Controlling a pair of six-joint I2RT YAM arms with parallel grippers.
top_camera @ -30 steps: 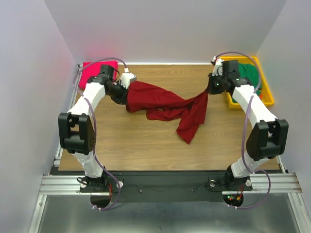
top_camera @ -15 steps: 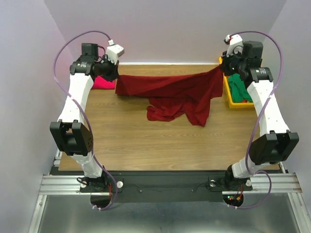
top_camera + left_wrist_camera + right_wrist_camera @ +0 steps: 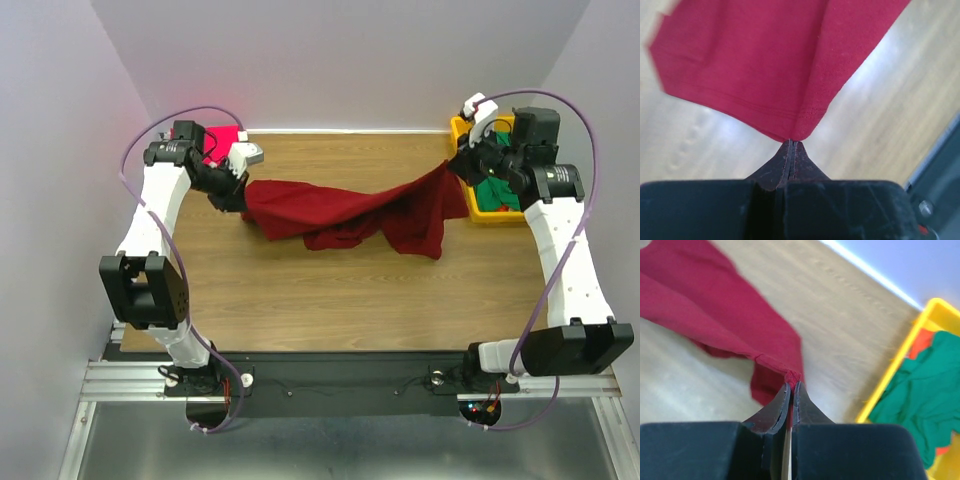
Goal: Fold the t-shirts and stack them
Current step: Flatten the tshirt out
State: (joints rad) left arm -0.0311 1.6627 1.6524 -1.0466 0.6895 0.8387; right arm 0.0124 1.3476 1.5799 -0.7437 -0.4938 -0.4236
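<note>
Wood-grain table (image 3: 330,300) boxed in by plain pale walls, pretty bare setup. The maroon shirt (image 3: 350,210) is strung across the far half of the table between the two arms. It's soft matte knit, sagging in the middle with loose folds that look like they rest on the wood.

The left jaws are closed tight on one corner of it. The left wrist view shows the double-stitched hem (image 3: 790,112) running right down into the tips. The right jaws are also clamped shut, on a bunched little nub of the same cloth (image 3: 792,376).

The pink shirt (image 3: 222,135) sits at the far left corner, mostly hidden behind the left arm (image 3: 160,200), so I can't tell its shape. The green shirt (image 3: 910,385) is crumpled in the glossy yellow plastic bin (image 3: 890,385) at the far right, partly covered by the right arm (image 3: 560,250) in the top view. Something orange (image 3: 920,342) pokes out beside the green shirt, but I can't make out what it is.
</note>
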